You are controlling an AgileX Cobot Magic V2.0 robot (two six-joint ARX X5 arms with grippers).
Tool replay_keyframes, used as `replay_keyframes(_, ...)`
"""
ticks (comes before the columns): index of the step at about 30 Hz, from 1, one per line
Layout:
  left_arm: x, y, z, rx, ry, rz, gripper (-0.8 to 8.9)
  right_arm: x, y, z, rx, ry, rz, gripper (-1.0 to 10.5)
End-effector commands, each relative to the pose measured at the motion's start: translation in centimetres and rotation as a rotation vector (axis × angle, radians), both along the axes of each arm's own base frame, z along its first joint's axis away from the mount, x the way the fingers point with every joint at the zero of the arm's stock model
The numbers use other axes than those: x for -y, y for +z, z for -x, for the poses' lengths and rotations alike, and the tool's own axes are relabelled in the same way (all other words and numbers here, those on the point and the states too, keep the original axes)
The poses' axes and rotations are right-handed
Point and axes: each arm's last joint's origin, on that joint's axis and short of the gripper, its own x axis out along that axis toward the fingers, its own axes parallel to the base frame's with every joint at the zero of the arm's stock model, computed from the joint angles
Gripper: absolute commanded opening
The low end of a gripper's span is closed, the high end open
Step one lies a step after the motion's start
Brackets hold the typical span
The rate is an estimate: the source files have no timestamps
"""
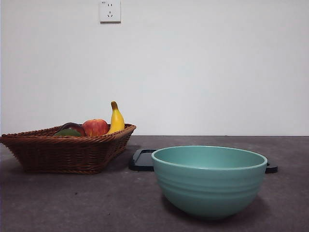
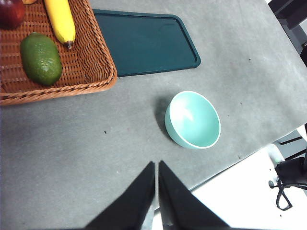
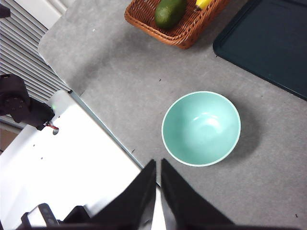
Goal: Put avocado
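Observation:
The dark green avocado point(image 2: 41, 58) lies in the brown wicker basket point(image 2: 91, 62), next to a yellow banana point(image 2: 61, 20). In the front view the avocado point(image 1: 67, 132) just shows over the basket's rim point(image 1: 63, 145) at the left. It also shows in the right wrist view point(image 3: 169, 12). An empty teal bowl point(image 1: 208, 179) stands near the front, right of the basket. My left gripper point(image 2: 157, 165) is shut, high above the bare table in front of the basket. My right gripper point(image 3: 158, 163) is shut, high above the table edge beside the bowl point(image 3: 201, 128).
A red apple point(image 1: 95, 127), a dark maroon fruit point(image 1: 75, 126) and the banana point(image 1: 116, 120) share the basket. A dark green flat tray point(image 2: 144, 42) lies behind the bowl point(image 2: 193, 120), beside the basket. The table's front edge point(image 2: 240, 158) is close to the bowl.

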Motion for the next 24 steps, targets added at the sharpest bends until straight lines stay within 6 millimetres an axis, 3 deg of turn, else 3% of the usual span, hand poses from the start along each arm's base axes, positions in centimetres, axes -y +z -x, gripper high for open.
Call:
replay_keyframes(1,0.0,0.7,0.0,0.038,-0.017,-0.004,0.1,-0.1,0.5,0.0,0.029,0.021,-0.003,0.1)
replay_keyframes(5,0.0,0.7,0.0,0.041,-0.016,-0.003,0.87,-0.1,0.5,0.0,0.028,0.02,-0.003,0.6)
replay_keyframes(9,0.0,0.7,0.0,0.041,-0.016,-0.003,3.66,-0.1,0.5,0.0,0.023,0.017,-0.006,3.4)
replay_keyframes(11,0.0,0.7,0.0,0.042,-0.016,-0.003,4.6,-0.1,0.5,0.0,0.024,0.017,-0.006,4.2)
replay_keyframes(18,0.1,0.7,-0.3,0.043,-0.015,-0.003,4.72,-0.2,0.5,0.0,0.024,0.017,-0.006,4.2)
replay_keyframes(24,0.4,0.7,-2.3,0.05,0.007,-0.022,4.67,-0.2,0.5,0.0,0.024,0.017,-0.006,4.2)
